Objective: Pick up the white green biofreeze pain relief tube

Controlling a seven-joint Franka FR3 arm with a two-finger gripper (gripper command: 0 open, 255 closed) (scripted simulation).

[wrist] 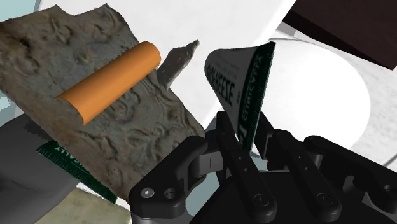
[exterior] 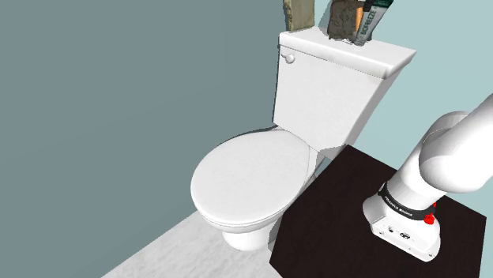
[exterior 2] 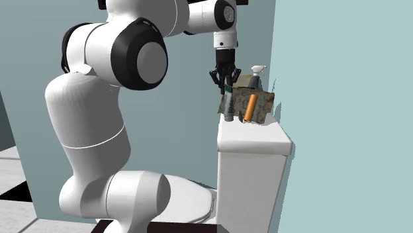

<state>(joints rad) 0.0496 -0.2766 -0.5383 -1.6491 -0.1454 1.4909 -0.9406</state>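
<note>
The white and green Biofreeze tube (exterior 2: pixel 229 106) stands upright at the near end of the toilet tank lid (exterior 2: pixel 255 140), with its lower end at the lid. My gripper (exterior 2: pixel 227 85) comes down on it from above. In the wrist view the two black fingers (wrist: pixel 236 156) sit close together and clasp the tube (wrist: pixel 235 83) at its upper end, so my gripper (wrist: pixel 256 143) is shut on it. From the shoulder view the tube (exterior: pixel 373 22) leans at the right end of the tank lid (exterior: pixel 348 54), its top cut off by the picture's edge.
Right beside the tube lie an orange cylinder (exterior 2: pixel 250 107) and a rough patterned block (exterior 2: pixel 265 102), with a spray bottle (exterior 2: pixel 257 71) behind them against the wall. Below are the closed toilet lid (exterior: pixel 249 178) and the dark stand (exterior: pixel 332 229).
</note>
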